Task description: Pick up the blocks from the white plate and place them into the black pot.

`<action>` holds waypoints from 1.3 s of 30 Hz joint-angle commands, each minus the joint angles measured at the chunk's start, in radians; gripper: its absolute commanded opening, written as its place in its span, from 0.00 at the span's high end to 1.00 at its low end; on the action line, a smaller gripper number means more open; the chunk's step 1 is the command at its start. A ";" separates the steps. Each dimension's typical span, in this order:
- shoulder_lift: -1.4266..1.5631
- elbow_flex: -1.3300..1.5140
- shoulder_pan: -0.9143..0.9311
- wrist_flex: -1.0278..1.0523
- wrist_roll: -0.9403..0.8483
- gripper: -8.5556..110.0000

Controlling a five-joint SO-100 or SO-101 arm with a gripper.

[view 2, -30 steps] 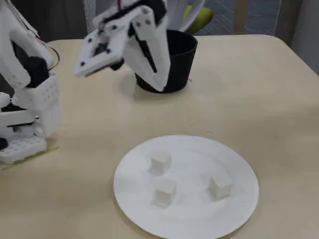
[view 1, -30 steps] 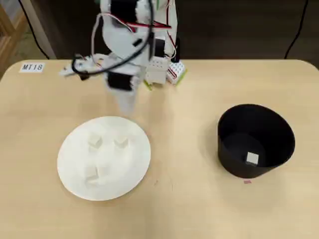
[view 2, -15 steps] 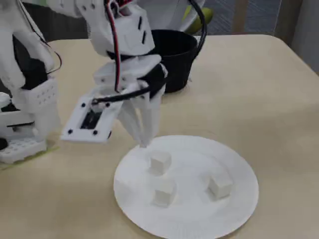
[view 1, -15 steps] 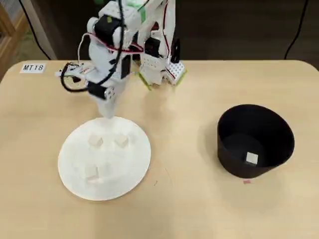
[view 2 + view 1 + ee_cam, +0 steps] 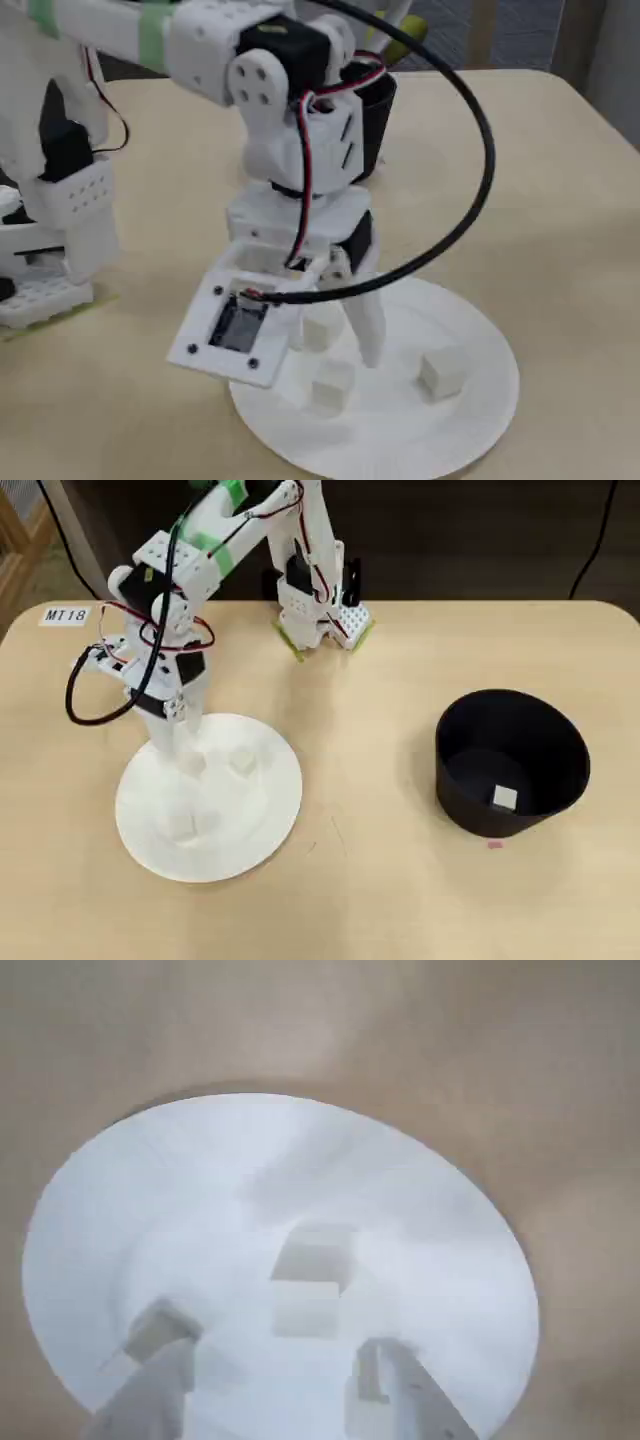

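Note:
The white plate [image 5: 262,820] lies at the left of the table in the overhead view, with three small pale blocks on it. My gripper [image 5: 335,342] hangs low over the plate, open. In the wrist view one block [image 5: 310,1282] lies just ahead of the gap between my two fingers [image 5: 150,1400]; a second block [image 5: 160,1325] sits at the left fingertip. Other blocks [image 5: 330,385] [image 5: 442,370] rest nearer the plate's front in the fixed view. The black pot [image 5: 530,730] stands at the right, with one block [image 5: 505,798] on its floor.
The arm's white base [image 5: 318,615] is bolted at the table's back edge. A black cable [image 5: 470,150] loops out from the wrist. A small label [image 5: 66,615] lies at the back left corner. Bare tabletop [image 5: 370,780] separates plate and pot.
The arm has swung from the back of the table down and forward over the plate. The gripper has dropped from above the rim to just over the blocks.

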 commanded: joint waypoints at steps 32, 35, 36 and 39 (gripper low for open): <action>-0.367 -0.333 -0.046 0.080 0.011 0.95; -0.339 -0.336 -0.054 0.074 0.009 0.95; -0.324 -0.336 -0.054 0.071 0.009 0.95; -0.236 -0.328 -0.061 0.037 0.006 0.95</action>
